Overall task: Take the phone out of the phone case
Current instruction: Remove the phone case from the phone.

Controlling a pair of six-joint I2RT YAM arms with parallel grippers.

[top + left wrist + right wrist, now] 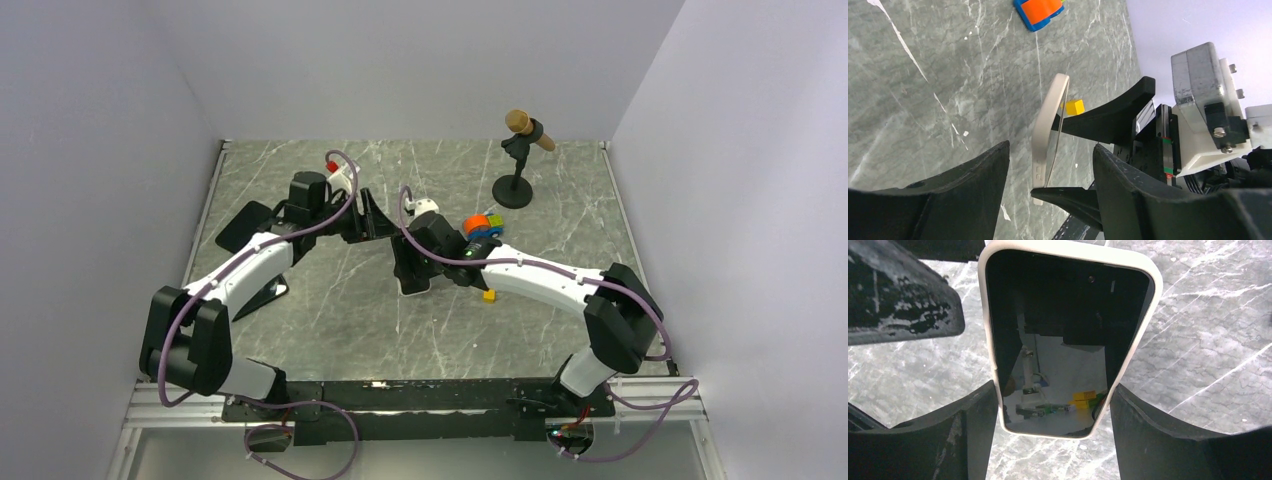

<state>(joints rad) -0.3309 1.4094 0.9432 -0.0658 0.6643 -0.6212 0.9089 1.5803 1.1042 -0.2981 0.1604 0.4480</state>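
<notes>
The right jaws clamp the long edges of the case (1149,287), holding the phone (1058,305) above the marbled tabletop (1208,340). The left jaws stand open, flanking its near end and touching nothing. Next, probably: pinch the soft, rounded cream rim and peel it off the stiff, glossy black slab.

We see the phone (1058,340) seated in its cream case (1155,292), the case's rim unbroken all round. Its screen is dark and glossy and mirrors the surroundings. It is held tilted on edge, its long sides pinched between the right gripper's (1053,410) fingers.
</notes>
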